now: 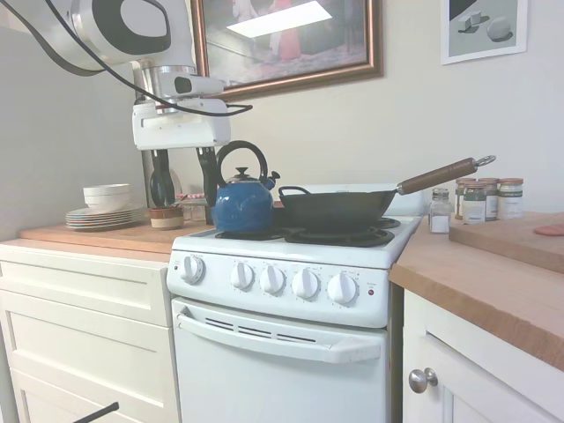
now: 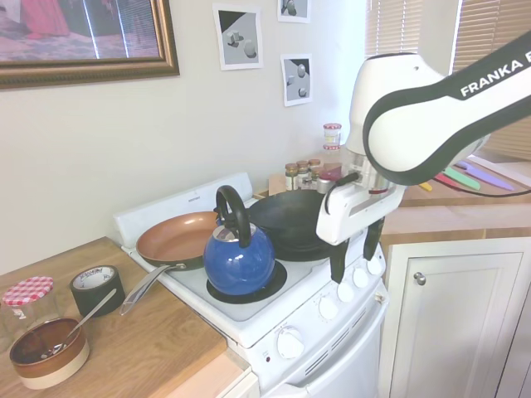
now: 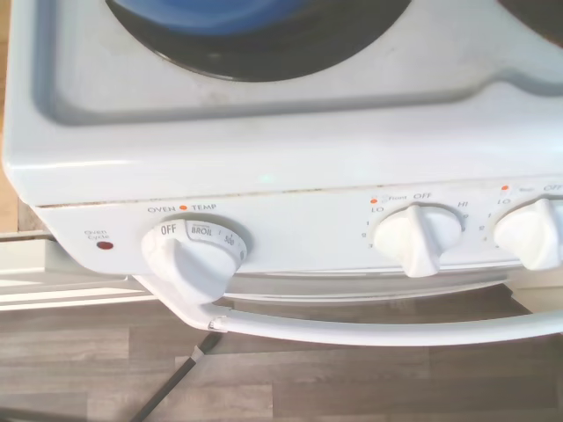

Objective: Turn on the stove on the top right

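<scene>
Five stove knobs | labels: "OVEN TEMP", "OFF", "BROIL" | arm: "FRANKA" | fingers spread apart, grasping nothing

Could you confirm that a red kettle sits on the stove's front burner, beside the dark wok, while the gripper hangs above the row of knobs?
Not quite: the kettle is blue, not red, as both exterior views show. The rest holds: it sits on a front burner of the stove, beside the dark wok, and the gripper hangs above the row of knobs.
</scene>
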